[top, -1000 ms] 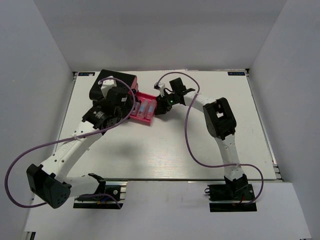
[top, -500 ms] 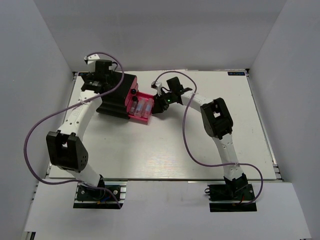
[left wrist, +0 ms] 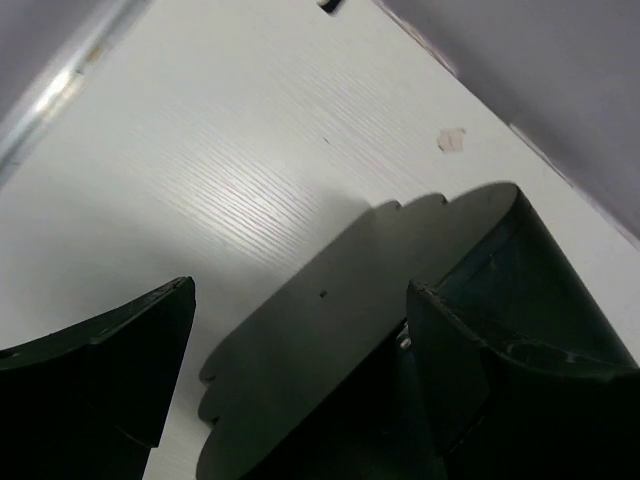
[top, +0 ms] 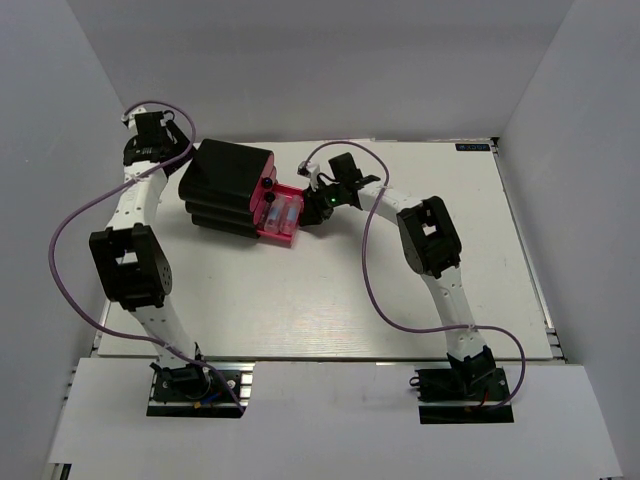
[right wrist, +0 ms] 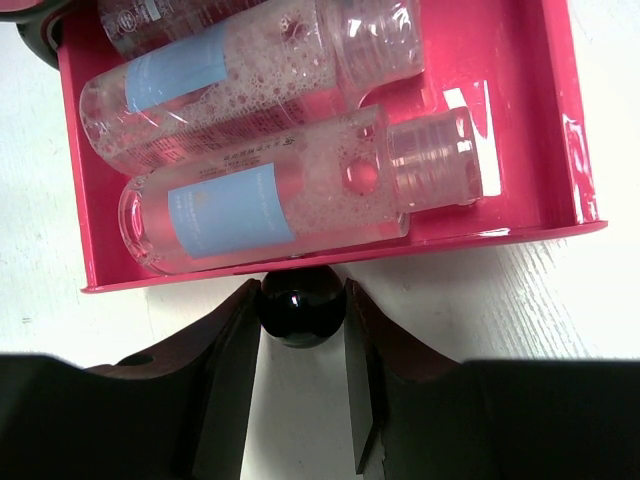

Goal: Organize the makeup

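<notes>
Clear bottles (right wrist: 265, 200), a third perhaps cut off, fill drawer (right wrist: 560, 120); right gripper (right wrist: 300, 298) clamps knob (right wrist: 300, 315); left gripper (left wrist: 300, 300) gapes

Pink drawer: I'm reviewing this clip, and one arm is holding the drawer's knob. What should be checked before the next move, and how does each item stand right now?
1. Right end effector closed on the black knob: ok.
2. Visible bottles lie flat inside the pink drawer, none over its front wall: ok.
3. Left end effector open and empty: ok.
4. Left arm away from the black box, at the table's far left corner: ok.
5. Drawer sits straight in its slot: cannot tell.
</notes>
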Robot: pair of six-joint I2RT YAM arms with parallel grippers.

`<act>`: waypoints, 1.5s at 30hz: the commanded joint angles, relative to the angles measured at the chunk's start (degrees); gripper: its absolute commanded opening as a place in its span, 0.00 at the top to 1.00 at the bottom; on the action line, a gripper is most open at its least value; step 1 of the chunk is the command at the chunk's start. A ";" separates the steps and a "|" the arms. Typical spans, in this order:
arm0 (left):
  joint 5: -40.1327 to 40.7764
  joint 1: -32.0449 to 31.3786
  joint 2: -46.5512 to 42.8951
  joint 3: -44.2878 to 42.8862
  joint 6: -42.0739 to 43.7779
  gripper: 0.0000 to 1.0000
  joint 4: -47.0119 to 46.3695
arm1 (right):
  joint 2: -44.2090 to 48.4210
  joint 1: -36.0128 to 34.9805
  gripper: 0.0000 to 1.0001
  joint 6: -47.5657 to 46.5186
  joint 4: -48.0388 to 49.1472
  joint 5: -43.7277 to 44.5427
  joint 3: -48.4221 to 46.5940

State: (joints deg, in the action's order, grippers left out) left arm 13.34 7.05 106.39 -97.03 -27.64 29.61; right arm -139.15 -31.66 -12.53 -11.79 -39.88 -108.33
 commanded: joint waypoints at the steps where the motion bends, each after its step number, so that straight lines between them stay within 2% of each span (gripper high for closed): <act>1: -12.09 1.12 -1.71 1.84 -0.75 0.05 -3.41 | -1.03 -0.60 0.90 -0.30 3.44 -2.04 -3.54; 3: -17.98 1.74 -1.89 4.91 -0.75 0.06 -4.90 | -2.17 -1.38 0.90 -0.30 3.88 -2.31 -5.04; 8: -25.46 2.97 -2.06 8.79 -0.75 0.08 -6.93 | -5.60 -3.05 0.90 0.93 5.28 -1.35 -11.62; 14: -28.98 3.50 -2.32 10.98 -0.93 0.09 -6.67 | -9.11 -5.16 0.91 4.18 9.67 1.11 -16.73; 20: -31.01 3.50 -3.29 13.80 -1.02 0.09 -6.75 | -10.43 -7.45 0.93 6.82 17.58 3.31 -17.52; 26: -32.06 3.50 -3.38 14.51 -1.45 0.09 -6.84 | -11.14 -9.03 0.93 7.96 19.53 4.98 -18.14; 27: -32.06 3.50 -3.29 14.42 -1.71 0.09 -6.84 | -10.71 -9.03 0.91 8.05 19.61 4.99 -17.27; 28: -31.98 3.50 -3.29 14.16 -1.89 0.09 -6.84 | -10.35 -9.03 0.82 8.05 19.70 5.07 -16.74; 30: -31.71 3.50 -3.12 13.98 -2.86 0.09 -6.75 | -9.13 -9.03 0.70 8.32 20.23 5.77 -14.55; 31: -31.36 3.50 -2.77 13.54 -3.12 0.08 -6.49 | -8.77 -8.95 0.60 8.49 20.32 6.04 -13.75; 40: -28.03 4.11 -2.85 11.87 -6.29 0.02 -4.12 | -4.03 -8.59 0.30 11.03 23.73 5.16 -5.50; 45: -24.25 8.32 -3.99 9.85 -8.57 0.02 -1.40 | -0.51 -8.33 0.23 12.09 26.29 6.39 -1.62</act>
State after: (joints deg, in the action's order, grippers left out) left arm -8.93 14.48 105.10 -85.52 -35.31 21.43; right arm -144.68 -38.61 -1.80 8.86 -34.20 -110.89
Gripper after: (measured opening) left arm 0.981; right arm 0.759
